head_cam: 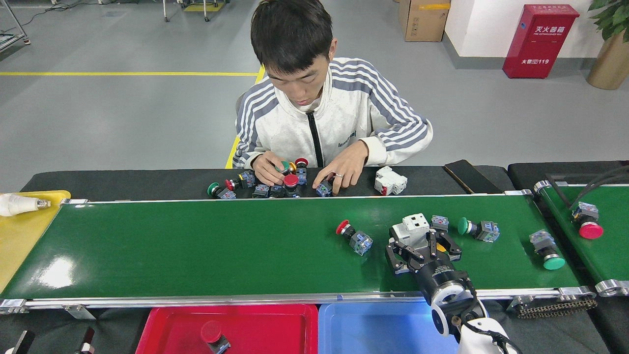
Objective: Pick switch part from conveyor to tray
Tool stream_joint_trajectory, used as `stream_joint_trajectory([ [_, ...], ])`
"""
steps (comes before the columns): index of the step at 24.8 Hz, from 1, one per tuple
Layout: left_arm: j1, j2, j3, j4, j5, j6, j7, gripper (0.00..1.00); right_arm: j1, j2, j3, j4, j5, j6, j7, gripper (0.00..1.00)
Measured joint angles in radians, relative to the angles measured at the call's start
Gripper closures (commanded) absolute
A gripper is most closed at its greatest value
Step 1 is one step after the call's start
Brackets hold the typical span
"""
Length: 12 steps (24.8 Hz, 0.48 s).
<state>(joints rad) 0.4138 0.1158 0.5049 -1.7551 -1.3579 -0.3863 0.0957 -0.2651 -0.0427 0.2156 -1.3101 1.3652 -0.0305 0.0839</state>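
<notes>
Reaching out over the conveyor [221,246], my right gripper [423,246] sits low on the belt. The white switch part [412,227] lies between and just beyond the fingertips, and a yellow-capped push button [439,231] lies just beside that white block, partly hidden by my near finger. I cannot tell whether either finger touches the white block; nothing is lifted. My left gripper just shows at the lower left of this view.

Measured from the white switch part, a red-capped push button [355,237] lies on the belt toward the yellow tray [19,236], and two green-capped ones [477,229] [546,250] lie on the opposite side, toward the narrower second belt [589,246], which carries another red-capped button [587,221].

Below the conveyor's near rail stand a red tray [265,324], holding one red-capped button [214,337], and a blue tray [378,329] directly under my arm.

Across the belt a person [319,103] sits with both hands on a cluster of loose push buttons [265,184]; a second white block [389,180] lies just beside that hand.
</notes>
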Motion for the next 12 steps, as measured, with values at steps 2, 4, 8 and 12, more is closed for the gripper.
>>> stream_joint_trajectory([
  [2,0.003,0.0,0.0,0.0,0.0,0.0,0.0,0.0,0.023,0.0,0.0,-0.065,0.0,-0.008,0.001,0.99],
  [4,0.009,0.0,0.0,-0.002,0.0,0.0,0.0,0.0,0.089,-0.004,-0.003,-0.186,-0.005,-0.053,0.004,0.98],
  [8,0.013,0.0,0.008,-0.004,0.0,0.0,0.0,0.0,0.315,-0.087,-0.07,-0.418,-0.131,-0.293,0.0,0.91],
  [12,0.015,0.0,0.011,-0.005,0.0,0.0,0.0,0.0,0.437,-0.108,-0.192,-0.443,-0.192,-0.508,-0.001,0.19],
])
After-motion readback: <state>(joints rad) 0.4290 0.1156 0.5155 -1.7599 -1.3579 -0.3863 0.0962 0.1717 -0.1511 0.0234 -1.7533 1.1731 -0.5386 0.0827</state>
